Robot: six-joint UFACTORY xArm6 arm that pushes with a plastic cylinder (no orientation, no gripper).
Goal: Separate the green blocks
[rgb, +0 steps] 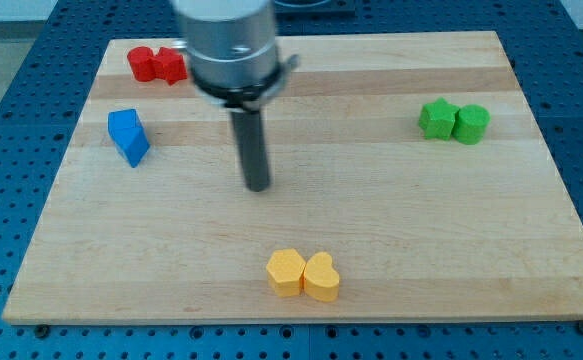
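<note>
Bright, even overhead light, soft faint shadows; the arm's upper body [229, 40] is motion-blurred.

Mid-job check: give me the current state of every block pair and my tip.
green star block: touching green cylinder block, not separated
red blocks: paired, view's top left
blue blocks: touching
yellow blocks: touching, view's bottom
my tip: mid-board, clear of all blocks
</note>
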